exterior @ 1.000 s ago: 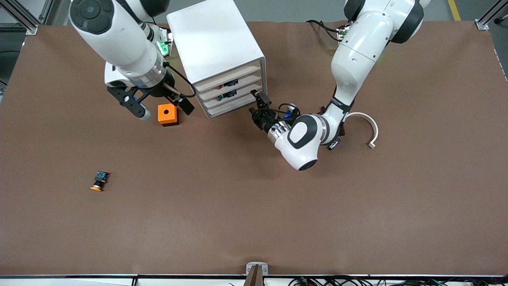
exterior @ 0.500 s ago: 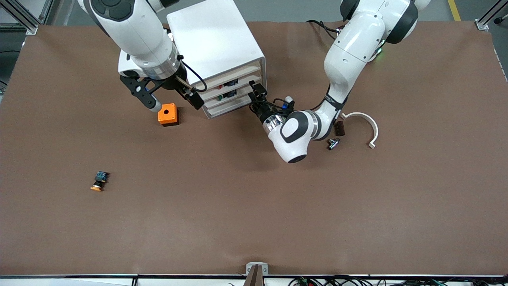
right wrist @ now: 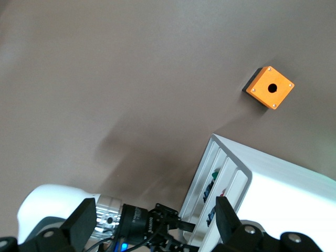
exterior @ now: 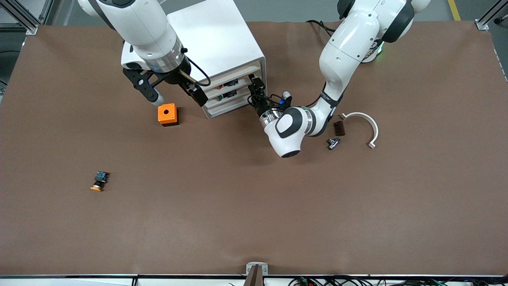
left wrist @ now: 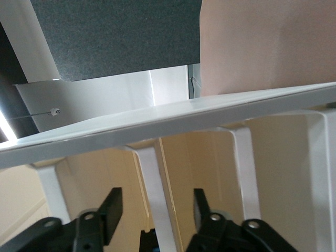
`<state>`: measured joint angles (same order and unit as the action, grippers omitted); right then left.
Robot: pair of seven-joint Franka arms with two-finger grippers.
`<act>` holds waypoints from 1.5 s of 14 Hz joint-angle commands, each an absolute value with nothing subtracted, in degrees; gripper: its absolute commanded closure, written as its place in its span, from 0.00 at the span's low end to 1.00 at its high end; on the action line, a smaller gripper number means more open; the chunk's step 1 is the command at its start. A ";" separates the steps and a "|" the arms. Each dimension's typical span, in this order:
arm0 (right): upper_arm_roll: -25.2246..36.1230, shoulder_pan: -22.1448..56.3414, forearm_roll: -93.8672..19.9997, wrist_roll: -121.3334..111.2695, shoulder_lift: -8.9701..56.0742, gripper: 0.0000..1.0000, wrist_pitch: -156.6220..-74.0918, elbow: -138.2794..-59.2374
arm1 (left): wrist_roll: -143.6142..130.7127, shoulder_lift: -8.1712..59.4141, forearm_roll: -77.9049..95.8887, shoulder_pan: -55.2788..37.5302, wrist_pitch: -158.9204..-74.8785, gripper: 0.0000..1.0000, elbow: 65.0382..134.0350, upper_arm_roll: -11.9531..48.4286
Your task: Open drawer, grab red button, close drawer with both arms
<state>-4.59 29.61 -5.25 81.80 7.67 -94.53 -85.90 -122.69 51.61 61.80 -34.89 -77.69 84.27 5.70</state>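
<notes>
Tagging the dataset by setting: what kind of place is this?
Likely a robotics lab bench: brown mat-covered table framed by aluminium rails, cable bundles along its near edge, white four-drawer cabinet as a test prop.

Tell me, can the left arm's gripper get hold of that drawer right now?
Probably yes. The left gripper is already at the cabinet's front, its fingers either side of a drawer edge, with nothing in between.
</notes>
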 commanded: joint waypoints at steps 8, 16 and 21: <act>-4.13 31.20 -5.10 90.70 8.96 0.00 -98.88 -84.90 | -123.05 51.86 62.23 -35.95 -76.90 0.91 83.85 5.36; -4.13 33.48 -4.83 94.83 10.54 0.00 -100.81 -84.81 | -123.13 52.29 62.67 -30.86 -77.17 0.90 83.41 4.83; -4.04 36.20 -4.22 99.13 13.79 0.00 -102.73 -84.73 | -122.78 52.29 62.67 -25.50 -79.63 0.86 82.44 4.39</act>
<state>-4.56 34.48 -5.23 96.57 12.02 -101.54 -85.75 -124.17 51.77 61.85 -27.28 -78.14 83.36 4.82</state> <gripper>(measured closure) 0.000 0.877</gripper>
